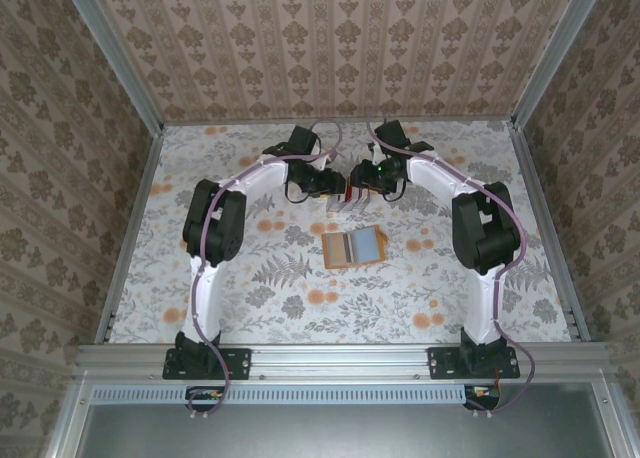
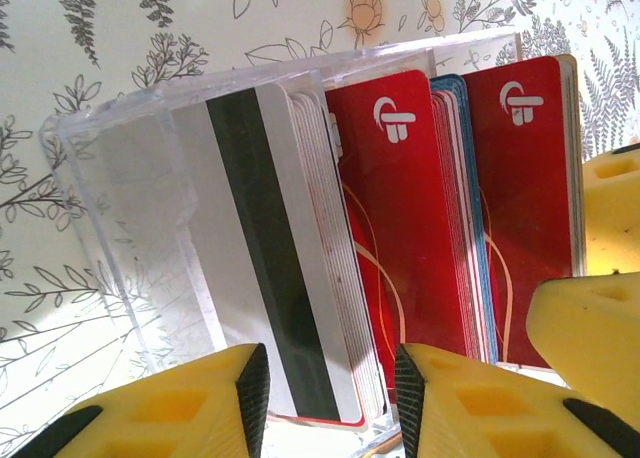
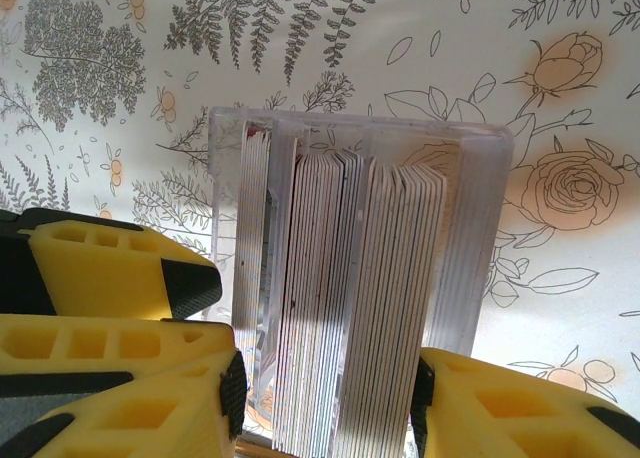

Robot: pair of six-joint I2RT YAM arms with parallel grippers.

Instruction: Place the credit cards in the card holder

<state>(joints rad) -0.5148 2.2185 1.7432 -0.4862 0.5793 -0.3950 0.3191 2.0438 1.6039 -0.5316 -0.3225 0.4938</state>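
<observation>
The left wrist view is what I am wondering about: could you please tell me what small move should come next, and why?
Probably close the left end effector gently on the card stack it straddles. Its fingers sit either side of those cards in the clear rack, a slim gap seemingly showing at one pad, and the card holder lies open on the table.

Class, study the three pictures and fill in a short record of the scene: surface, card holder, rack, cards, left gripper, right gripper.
surface: table with a flower pattern
card holder: lying open on the table, orange outside, grey-blue inside
rack: clear plastic, just beyond the card holder
cards: standing on edge in the rack, several red, one silver with a black stripe
left gripper: fingers either side of the silver bundle, grip unclear
right gripper: fingers either side of the racked cards, grip unclear
</observation>
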